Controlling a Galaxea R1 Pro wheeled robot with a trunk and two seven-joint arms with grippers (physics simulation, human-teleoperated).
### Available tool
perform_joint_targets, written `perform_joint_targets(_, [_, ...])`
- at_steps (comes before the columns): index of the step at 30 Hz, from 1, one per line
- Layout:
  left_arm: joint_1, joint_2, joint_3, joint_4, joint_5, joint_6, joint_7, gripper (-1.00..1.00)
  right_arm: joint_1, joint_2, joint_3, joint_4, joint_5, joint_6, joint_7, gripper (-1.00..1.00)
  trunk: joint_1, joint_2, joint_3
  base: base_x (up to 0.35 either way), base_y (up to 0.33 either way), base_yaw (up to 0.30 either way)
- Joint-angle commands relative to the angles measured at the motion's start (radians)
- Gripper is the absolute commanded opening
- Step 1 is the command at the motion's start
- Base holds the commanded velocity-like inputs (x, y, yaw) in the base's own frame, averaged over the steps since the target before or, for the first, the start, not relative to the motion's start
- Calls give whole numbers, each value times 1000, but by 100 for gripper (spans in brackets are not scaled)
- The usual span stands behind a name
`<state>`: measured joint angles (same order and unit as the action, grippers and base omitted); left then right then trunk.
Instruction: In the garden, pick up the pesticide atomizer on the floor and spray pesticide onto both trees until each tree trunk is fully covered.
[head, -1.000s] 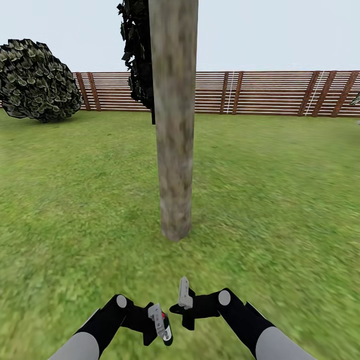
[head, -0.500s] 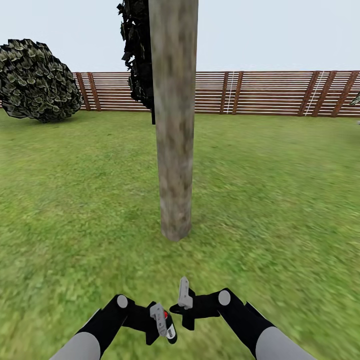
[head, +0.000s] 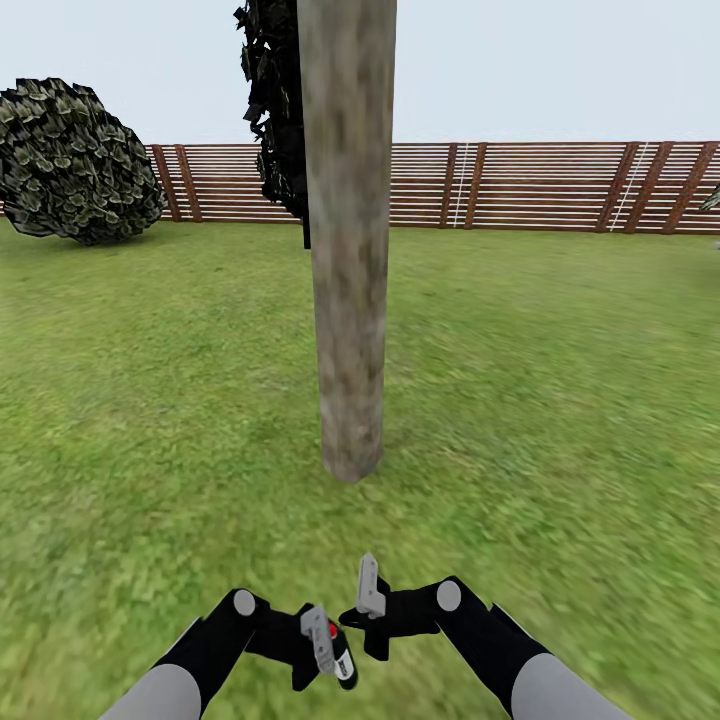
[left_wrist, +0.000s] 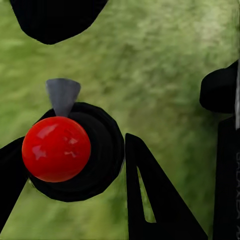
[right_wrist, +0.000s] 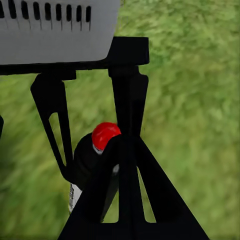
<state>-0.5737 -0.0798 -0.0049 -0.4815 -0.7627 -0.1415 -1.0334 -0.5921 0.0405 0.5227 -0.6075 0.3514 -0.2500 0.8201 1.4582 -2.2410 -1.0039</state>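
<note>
Standing dead centre in the head view, the tree trunk (head: 348, 250) is seen at 12 o'clock from the arms, thick, mottled grey-brown with greenish patches, rising out of frame from the lawn (head: 560, 400). Dark ragged foliage (head: 272, 100) hangs just behind its upper part. A round bush (head: 75, 160) is parked at about 10 o'clock, up against the reddish slat fence (head: 540, 185) that runs across the back.

Down low, the pesticide atomizer (head: 341, 660) is pinched in the left gripper (head: 325, 650), tilted, black body with a red cap. From the left wrist view the red ball top (left_wrist: 56, 148) and a small grey nozzle (left_wrist: 63, 95) can be made out sitting on the dark body, grass underneath.

The right gripper (head: 368, 590) is held just beside it at roughly 1 o'clock from the atomizer, nothing between its fingers (right_wrist: 127, 195); spread or closed can't really be told from these angles. The atomizer's red cap (right_wrist: 105, 135) is also caught in the right wrist view.
</note>
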Motion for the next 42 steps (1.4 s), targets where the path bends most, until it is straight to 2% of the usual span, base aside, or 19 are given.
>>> perform_joint_targets(1, [0,0,-1,0,23,-3,-5,-100,0,0,0,0,0,0,0,-100,0,0,0,0,0,0])
perform_joint_targets(6, [0,0,-3,0,42,-6,-8,-100,0,0,0,0,0,0,0,-100,0,0,0,0,0,0])
perform_joint_targets(30, [-2,0,-3,-2,49,-2,-8,-100,0,1,0,0,0,0,0,-100,0,0,0,0,0,0])
perform_joint_targets(36, [-12,0,-3,1,79,-5,-8,-100,0,0,0,0,1,0,0,-100,0,0,0,0,0,0])
perform_joint_targets(42, [-14,0,-3,3,83,-6,-8,-100,0,0,0,0,1,0,0,-100,0,0,0,0,0,0])
